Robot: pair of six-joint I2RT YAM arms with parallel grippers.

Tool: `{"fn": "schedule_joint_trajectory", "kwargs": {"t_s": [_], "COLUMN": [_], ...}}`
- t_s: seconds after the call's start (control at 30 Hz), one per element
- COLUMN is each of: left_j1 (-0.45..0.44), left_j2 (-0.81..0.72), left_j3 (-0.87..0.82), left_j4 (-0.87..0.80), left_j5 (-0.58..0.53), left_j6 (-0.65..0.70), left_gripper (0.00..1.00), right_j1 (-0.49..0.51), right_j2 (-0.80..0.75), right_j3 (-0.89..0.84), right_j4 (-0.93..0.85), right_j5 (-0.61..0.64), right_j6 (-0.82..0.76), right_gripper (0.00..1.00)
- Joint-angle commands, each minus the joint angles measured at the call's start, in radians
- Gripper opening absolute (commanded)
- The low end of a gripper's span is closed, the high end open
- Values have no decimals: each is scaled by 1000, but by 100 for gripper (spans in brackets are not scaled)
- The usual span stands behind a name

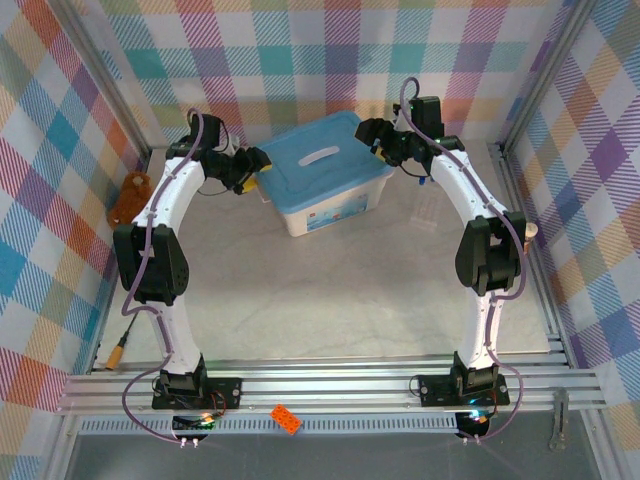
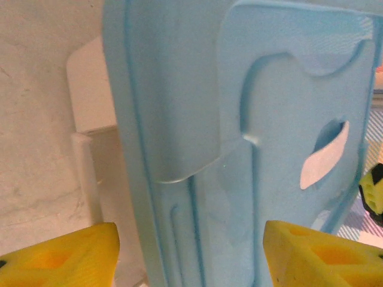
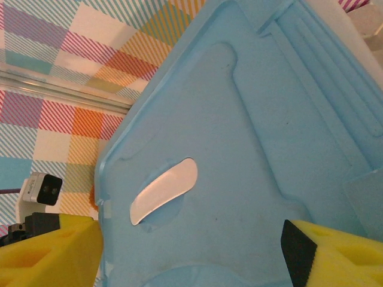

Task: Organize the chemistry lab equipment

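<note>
A white bin point(image 1: 335, 212) with a light blue lid point(image 1: 300, 172) stands at the back middle of the table. My left gripper point(image 1: 256, 166) hovers at the lid's left edge, open, with its yellow fingers point(image 2: 66, 257) spread on either side of the lid's rim point(image 2: 173, 197) and apart from it. My right gripper point(image 1: 374, 134) is at the lid's right end, open over the lid point(image 3: 239, 149), nothing held between its fingers point(image 3: 48, 251). Thin clear test tubes point(image 1: 428, 205) with a tiny blue cap lie on the table right of the bin.
A brown plush toy point(image 1: 130, 197) lies at the left wall. A striped figure point(image 1: 529, 232) stands by the right frame rail. An orange brick point(image 1: 286, 419) sits on the front rail. Bare table lies between the arms in front of the bin.
</note>
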Motion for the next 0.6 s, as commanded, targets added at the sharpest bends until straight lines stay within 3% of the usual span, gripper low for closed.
{"fn": "schedule_joint_trajectory", "kwargs": {"t_s": [0.0,0.57], "left_j1": [3,-58], "left_j2": [0,95], "left_j3": [1,240], "left_j4": [-56,-140], "left_j5": [-44,-127], "left_j6": [29,71], "left_gripper": [65,56], "right_j1": [3,1], "right_j2": [-30,-72], "right_j3": [-32,-24], "right_j4": [-40,-55], "right_j5": [13,40], "right_j6": [-19,-49], "right_gripper": [80,80]}}
